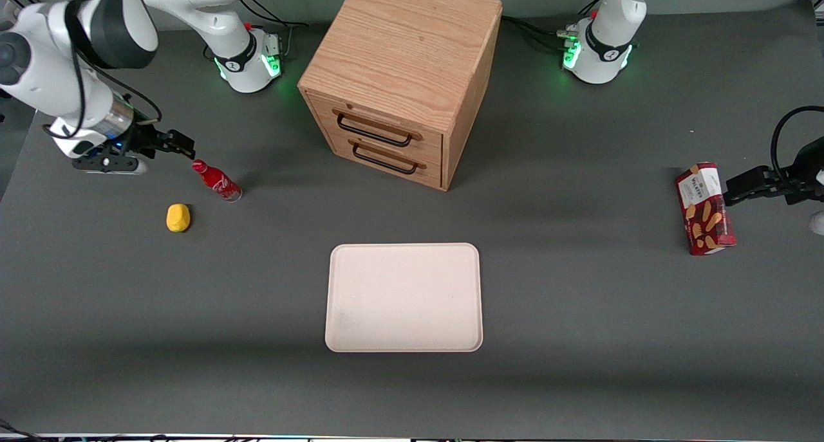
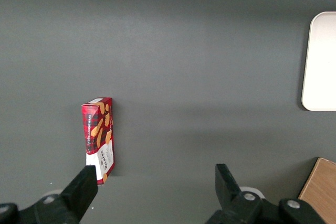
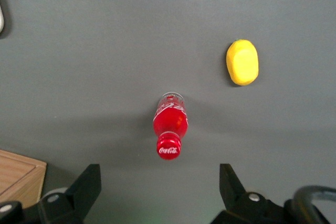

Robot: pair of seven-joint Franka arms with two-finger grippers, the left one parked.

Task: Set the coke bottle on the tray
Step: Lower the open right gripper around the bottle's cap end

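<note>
Step in hand, as I read it: approach for the pick. The gripper sits at the far left of the front frame, above the table and just up-left of the coke bottle, fingers spread wide and holding nothing; the wrist view shows both fingers well apart with the bottle roughly centred between them but not yet in the gap. To do it well: drop straight down so the pads straddle the red body below the cap, not the cap itself, since the neck is narrow and likely to slip or tip. Close slowly; a bottle this slim will probably topple if one finger lands first. Keep clear of the yellow lump nearby. Bottle itself: small, slim, glossy red, red cap with white script, white script down the body, clear base; appears upright on the grey table. The tray is in the lower centre of the front frame, well apart from the bottle, nothing on it.
</note>
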